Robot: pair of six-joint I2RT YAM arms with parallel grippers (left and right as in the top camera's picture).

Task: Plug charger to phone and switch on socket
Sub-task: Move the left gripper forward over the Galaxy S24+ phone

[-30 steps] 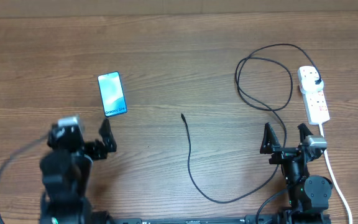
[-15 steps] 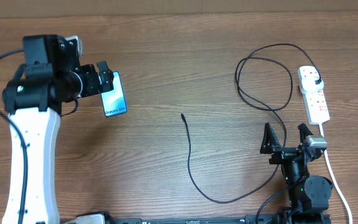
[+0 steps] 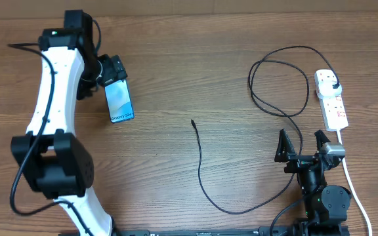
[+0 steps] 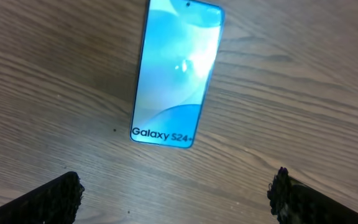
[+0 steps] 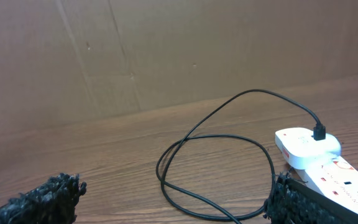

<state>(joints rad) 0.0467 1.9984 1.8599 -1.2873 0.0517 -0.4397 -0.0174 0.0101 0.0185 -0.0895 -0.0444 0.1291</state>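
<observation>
1. Overhead: my left hand (image 3: 113,71), open and empty, hovers by the far end of the Galaxy S24+ phone (image 3: 119,99), near the tabletop's far-left corner.
2. Meanwhile my right hand (image 3: 303,143) sits open at the near edge.
3. I judge the phone grasp comes next, then fetching the charger tip (image 3: 193,122), mid-tabletop.

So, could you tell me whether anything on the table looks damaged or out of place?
Nothing stands out. The phone lies flat and slightly angled, screen up and intact. The charger loops loosely with its tip lying free on the wood, and its plug sits in the socket.
</observation>
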